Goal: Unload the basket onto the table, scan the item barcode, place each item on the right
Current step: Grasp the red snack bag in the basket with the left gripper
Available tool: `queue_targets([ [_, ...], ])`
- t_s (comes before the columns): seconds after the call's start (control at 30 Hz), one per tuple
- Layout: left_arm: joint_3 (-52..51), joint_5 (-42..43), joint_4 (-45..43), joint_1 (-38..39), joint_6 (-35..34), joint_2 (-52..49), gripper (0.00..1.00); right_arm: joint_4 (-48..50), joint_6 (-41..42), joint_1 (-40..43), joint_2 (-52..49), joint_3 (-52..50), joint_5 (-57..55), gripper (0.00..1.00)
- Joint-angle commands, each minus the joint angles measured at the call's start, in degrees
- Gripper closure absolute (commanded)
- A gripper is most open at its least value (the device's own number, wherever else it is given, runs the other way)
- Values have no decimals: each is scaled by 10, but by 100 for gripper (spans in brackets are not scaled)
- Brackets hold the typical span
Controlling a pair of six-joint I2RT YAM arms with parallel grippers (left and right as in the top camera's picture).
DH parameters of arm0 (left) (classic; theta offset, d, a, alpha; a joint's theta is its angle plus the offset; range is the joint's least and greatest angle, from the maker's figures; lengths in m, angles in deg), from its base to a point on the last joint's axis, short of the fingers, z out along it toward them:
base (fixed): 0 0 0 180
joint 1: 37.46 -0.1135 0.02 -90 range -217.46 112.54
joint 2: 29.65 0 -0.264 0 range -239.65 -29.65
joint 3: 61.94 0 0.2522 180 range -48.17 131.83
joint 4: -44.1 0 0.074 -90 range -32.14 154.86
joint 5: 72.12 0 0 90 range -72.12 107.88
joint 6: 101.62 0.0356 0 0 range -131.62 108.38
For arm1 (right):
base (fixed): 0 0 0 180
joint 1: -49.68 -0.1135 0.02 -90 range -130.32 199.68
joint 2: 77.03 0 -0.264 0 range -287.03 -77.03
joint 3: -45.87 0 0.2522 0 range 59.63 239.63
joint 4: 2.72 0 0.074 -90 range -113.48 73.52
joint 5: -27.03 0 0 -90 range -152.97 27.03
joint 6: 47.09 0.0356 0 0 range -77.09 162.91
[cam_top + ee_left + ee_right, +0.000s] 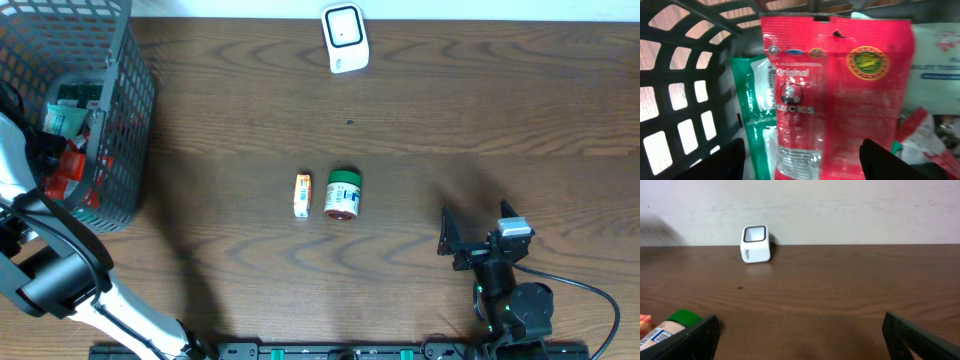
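Observation:
A red snack packet (840, 95) lies face up inside the grey mesh basket (125, 110), filling the left wrist view. My left gripper (802, 162) is down in the basket (50, 150), open, its dark fingers (720, 162) on either side of the packet's lower end, and I see no firm contact. A green packet (752, 110) lies behind it. The white scanner (345, 38) sits at the table's far edge and shows in the right wrist view as the scanner (755, 244). My right gripper (478, 235) rests open and empty near the front right (802, 340).
A green-lidded jar (343, 194) and a small orange box (302, 195) lie at mid table; the jar (670, 325) shows at the right wrist view's lower left. More packets (935, 55) crowd the basket. The basket wall (685, 100) stands close on the left.

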Motion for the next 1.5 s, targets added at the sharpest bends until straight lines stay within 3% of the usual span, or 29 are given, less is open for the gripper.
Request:
queue_targets([
  [0.0, -10, 10, -4, -6, 23, -7, 27, -2, -7, 4, 1, -1, 0, 1],
  [0.43, -27, 24, -14, -6, 43, -8, 26, -2, -7, 4, 1, -1, 0, 1],
  [1.27, -174, 23, -158, -8, 39, -9, 27, -2, -7, 4, 1, -1, 0, 1],
  [1.33, -186, 25, -169, -8, 39, -9, 28, -2, -7, 4, 1, -1, 0, 1],
  [1.47, -193, 58, -179, -8, 39, -9, 39, -2, -7, 4, 1, -1, 0, 1],
])
